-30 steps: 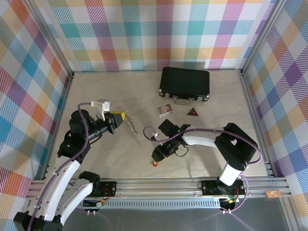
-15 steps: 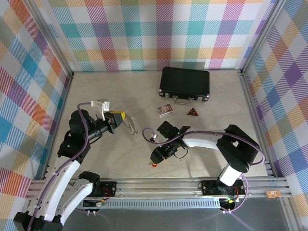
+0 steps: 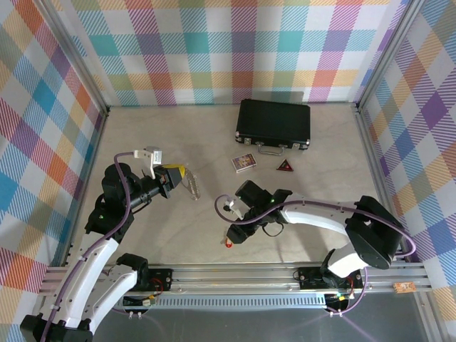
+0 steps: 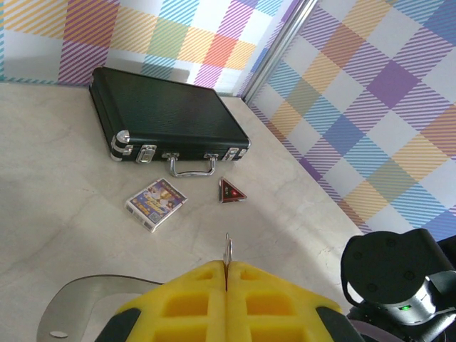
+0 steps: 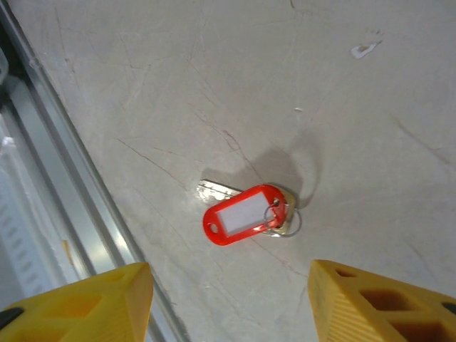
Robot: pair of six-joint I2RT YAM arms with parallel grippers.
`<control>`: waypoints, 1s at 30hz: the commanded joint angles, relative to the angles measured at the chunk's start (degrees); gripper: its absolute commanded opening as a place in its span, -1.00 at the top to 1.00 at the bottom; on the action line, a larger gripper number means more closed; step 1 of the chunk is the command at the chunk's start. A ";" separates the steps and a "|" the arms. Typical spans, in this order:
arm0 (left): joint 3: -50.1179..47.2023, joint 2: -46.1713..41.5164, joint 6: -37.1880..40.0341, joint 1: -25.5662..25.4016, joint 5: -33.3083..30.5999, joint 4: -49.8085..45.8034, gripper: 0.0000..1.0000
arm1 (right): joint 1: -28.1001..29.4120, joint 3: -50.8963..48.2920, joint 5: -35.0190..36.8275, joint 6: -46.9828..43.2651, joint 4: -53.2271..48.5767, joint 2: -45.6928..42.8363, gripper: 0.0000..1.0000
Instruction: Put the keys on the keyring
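Left end effector [image 3: 175, 176]: fingers together, clamped on the keyring [image 3: 191, 187], at the table's [image 3: 178, 235] 9 o'clock.
Right end effector [image 5: 229, 271]: fingers apart, hovering over the keys [image 5: 246, 217].
Keys: red-tagged, flat on the table at 6 o'clock.
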 commanded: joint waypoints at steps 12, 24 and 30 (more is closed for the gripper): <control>-0.58 -0.83 -1.30 1.05 1.56 3.25 1.00 | 0.54 -4.86 3.48 -19.67 8.82 1.45 -0.18; -0.42 -1.02 -1.32 1.01 1.35 3.28 1.00 | 3.02 -7.92 5.46 -27.81 16.79 5.40 -0.08; -0.69 -1.78 -1.33 1.05 1.55 3.35 1.00 | 3.07 -6.67 6.07 -29.60 16.90 7.89 0.29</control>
